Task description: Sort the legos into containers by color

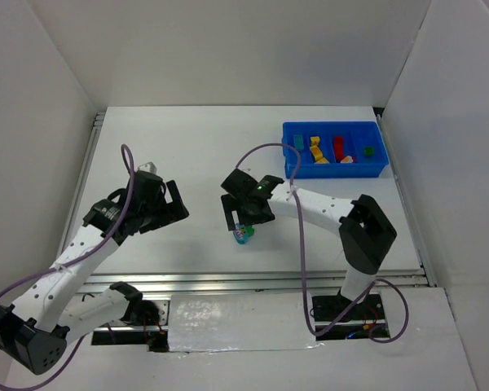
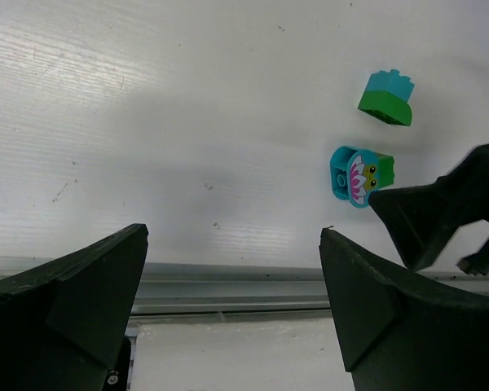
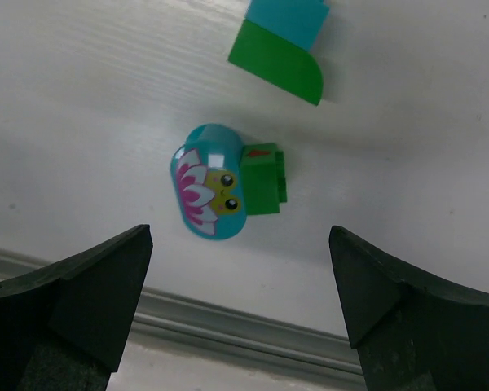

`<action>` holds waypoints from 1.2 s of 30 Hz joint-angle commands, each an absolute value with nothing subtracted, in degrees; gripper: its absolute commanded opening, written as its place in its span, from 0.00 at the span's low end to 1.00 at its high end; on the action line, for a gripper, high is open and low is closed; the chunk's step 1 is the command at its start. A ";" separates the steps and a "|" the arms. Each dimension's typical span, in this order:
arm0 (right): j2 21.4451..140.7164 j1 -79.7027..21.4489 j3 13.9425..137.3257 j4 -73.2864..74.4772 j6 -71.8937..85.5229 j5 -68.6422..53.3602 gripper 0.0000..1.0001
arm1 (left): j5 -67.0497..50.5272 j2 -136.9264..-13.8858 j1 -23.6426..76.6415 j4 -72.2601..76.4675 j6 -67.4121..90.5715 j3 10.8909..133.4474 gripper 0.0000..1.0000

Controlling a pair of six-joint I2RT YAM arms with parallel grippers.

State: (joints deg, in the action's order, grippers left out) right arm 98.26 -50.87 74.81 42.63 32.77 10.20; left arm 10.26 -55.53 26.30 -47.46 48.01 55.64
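White walls (image 1: 228, 49) box in a white surface (image 1: 187, 155) with a metal rail (image 1: 253, 281) along its near edge. The right end effector (image 3: 238, 244) hangs low over the near part of the surface, fingers spread wide and gripping nothing. Between its tips and slightly ahead of them lies a flower brick (image 3: 210, 189), cyan with a pink-and-white bloom and a small face, a green piece (image 3: 263, 179) joined to its side; neither finger touches it. Just beyond that sits a green brick (image 3: 279, 49) with a cyan top, apart from the first. The blue tray (image 1: 334, 171) stands well away, far and to the right of this end effector, with a green piece, yellow bricks (image 1: 317, 150), a red brick (image 1: 339, 147) and a blue one in its compartments. The left end effector (image 2: 234, 236) is open too, empty, with both loose bricks ahead to its right.
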 commanded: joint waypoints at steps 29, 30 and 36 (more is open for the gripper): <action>121.73 -42.19 95.19 42.54 38.76 18.55 0.74 | 2.29 -58.97 25.75 -42.27 44.21 55.55 0.99; 121.73 -42.19 94.66 42.10 38.85 17.94 0.74 | 2.46 -59.06 25.66 -42.36 44.03 55.89 1.00; 119.80 -42.36 90.97 39.64 40.08 14.07 0.72 | 1.76 -59.94 25.75 -41.75 43.59 55.72 0.99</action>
State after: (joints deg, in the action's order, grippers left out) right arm 121.30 -41.87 91.53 41.34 38.61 15.75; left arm 2.85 -59.46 26.00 -43.46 44.93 54.63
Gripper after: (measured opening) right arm 0.728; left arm 0.994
